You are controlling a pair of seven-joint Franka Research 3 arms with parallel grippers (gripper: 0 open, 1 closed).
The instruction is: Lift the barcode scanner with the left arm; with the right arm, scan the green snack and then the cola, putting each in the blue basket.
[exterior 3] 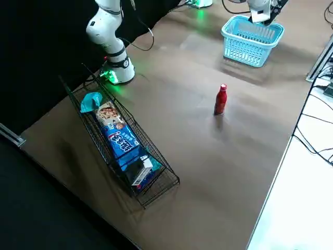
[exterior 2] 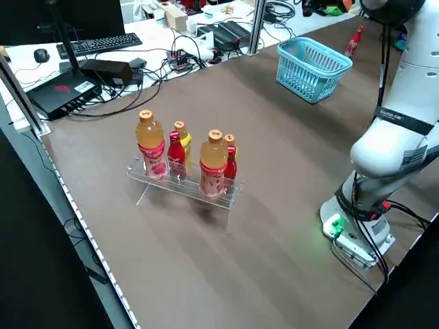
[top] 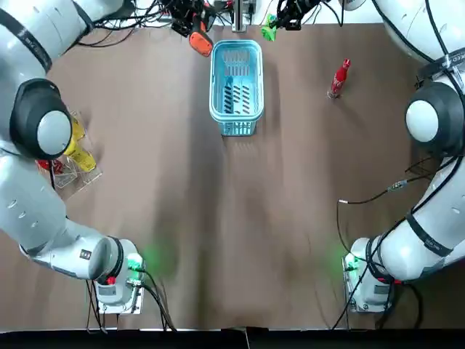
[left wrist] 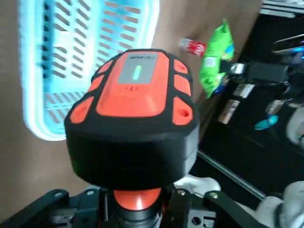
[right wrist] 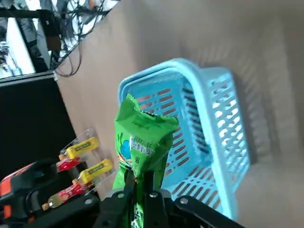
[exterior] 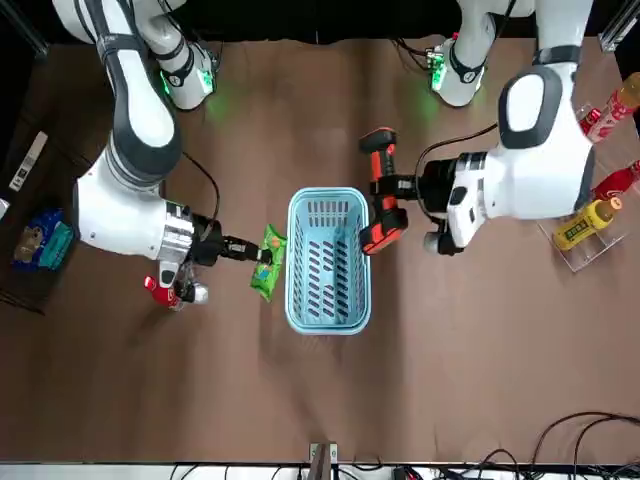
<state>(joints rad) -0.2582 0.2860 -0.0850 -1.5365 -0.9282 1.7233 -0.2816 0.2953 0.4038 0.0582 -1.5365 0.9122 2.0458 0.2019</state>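
Note:
My left gripper (exterior: 408,187) is shut on the orange and black barcode scanner (exterior: 380,200), held in the air beside the blue basket (exterior: 328,300). The scanner (left wrist: 133,109) fills the left wrist view, with its head toward the basket (left wrist: 71,57). On the basket's other side, my right gripper (exterior: 252,255) is shut on the green snack (exterior: 268,262), which hangs just off the rim. In the right wrist view the snack (right wrist: 142,142) stands upright between the fingers. The red cola bottle (top: 338,78) stands upright on the table (exterior 3: 220,100), right of the basket (top: 236,76).
A clear rack of drink bottles (exterior 2: 185,161) stands on the robot's left side of the table (top: 69,156). A wire tray of packaged snacks (exterior 3: 122,140) lies off the right side. Cables and equipment (exterior 2: 103,62) line the far edge.

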